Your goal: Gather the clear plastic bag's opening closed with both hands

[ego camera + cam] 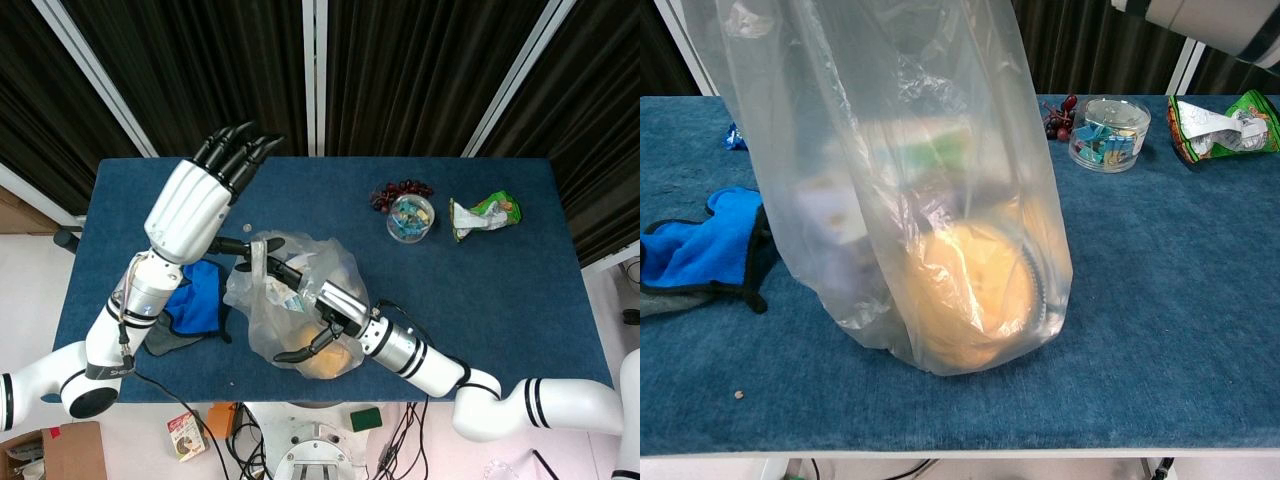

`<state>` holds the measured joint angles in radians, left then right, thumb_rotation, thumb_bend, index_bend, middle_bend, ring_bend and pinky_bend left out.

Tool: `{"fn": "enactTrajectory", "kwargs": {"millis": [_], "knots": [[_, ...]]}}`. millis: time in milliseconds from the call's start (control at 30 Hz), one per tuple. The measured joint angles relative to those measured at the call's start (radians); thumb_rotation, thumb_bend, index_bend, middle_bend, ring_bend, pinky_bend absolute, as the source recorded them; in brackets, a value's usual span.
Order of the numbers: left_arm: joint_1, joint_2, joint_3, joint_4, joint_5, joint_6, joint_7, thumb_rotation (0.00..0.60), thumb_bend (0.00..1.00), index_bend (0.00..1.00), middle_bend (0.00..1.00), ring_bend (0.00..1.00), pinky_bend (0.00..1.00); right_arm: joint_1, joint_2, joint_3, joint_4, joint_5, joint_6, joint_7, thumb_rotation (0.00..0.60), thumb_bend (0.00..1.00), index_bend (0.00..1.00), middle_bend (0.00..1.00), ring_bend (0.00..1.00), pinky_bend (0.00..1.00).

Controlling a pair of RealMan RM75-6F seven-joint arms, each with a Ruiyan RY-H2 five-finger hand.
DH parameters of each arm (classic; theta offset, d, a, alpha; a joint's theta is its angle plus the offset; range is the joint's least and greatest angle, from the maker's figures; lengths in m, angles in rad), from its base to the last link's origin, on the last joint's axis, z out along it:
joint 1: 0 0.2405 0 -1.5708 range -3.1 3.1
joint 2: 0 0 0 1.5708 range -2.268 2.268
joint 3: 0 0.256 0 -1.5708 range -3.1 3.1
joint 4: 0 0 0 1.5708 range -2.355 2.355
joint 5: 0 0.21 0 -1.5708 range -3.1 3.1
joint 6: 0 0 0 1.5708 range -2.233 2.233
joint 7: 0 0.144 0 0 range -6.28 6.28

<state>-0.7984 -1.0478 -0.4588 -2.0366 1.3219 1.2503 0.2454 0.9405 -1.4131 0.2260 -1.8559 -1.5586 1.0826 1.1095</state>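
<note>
The clear plastic bag point(300, 315) stands upright at the table's front middle and fills the chest view point(890, 150). An orange round item point(970, 295) and printed packets lie inside it. My left hand point(195, 205) hovers at the bag's left, its fingers straight and pointing away, with the thumb against the bag's left rim strip point(255, 250). My right hand point(310, 300) reaches over the bag's top from the right, fingers spread wide around the crumpled opening. Whether those fingers grip the plastic is unclear. In the chest view only the right forearm point(1210, 20) shows.
A blue and grey cloth point(195, 305) lies left of the bag point(690, 250). At the back right are dark berries point(400, 190), a clear round tub of small items point(411, 217) point(1110, 133) and a green snack packet point(485, 215) point(1225, 125).
</note>
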Motion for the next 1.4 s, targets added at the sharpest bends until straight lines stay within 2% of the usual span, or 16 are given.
{"fn": "enactTrajectory", "kwargs": {"millis": [467, 667, 933, 1200, 1400], "knots": [[-0.044, 0.022, -0.017, 0.006, -0.087, -0.063, 0.007, 0.425, 0.03, 0.05, 0.15, 0.06, 0.13, 0.046, -0.03, 0.031, 0.014, 0.015, -0.068, -0.009, 0.568, 0.13, 0.02, 0.1, 0.0, 0.0], [-0.066, 0.033, -0.03, 0.002, -0.131, -0.102, -0.026, 0.425, 0.03, 0.05, 0.15, 0.06, 0.13, 0.057, -0.029, 0.038, 0.011, 0.019, -0.087, -0.018, 0.569, 0.13, 0.1, 0.18, 0.0, 0.0], [-0.108, 0.086, -0.056, 0.004, -0.276, -0.224, -0.091, 0.425, 0.03, 0.05, 0.15, 0.06, 0.13, 0.065, -0.012, 0.034, -0.006, -0.003, -0.099, -0.008, 0.568, 0.13, 0.21, 0.25, 0.04, 0.04], [-0.146, 0.146, -0.063, 0.034, -0.425, -0.361, -0.165, 0.425, 0.03, 0.05, 0.15, 0.06, 0.13, 0.055, 0.014, 0.033, -0.03, -0.026, -0.069, 0.036, 0.567, 0.13, 0.25, 0.29, 0.08, 0.08], [-0.159, 0.174, -0.048, 0.065, -0.465, -0.443, -0.224, 0.423, 0.03, 0.05, 0.15, 0.06, 0.13, 0.047, 0.027, 0.031, -0.041, -0.036, -0.05, 0.075, 0.571, 0.13, 0.35, 0.39, 0.17, 0.15]]}}
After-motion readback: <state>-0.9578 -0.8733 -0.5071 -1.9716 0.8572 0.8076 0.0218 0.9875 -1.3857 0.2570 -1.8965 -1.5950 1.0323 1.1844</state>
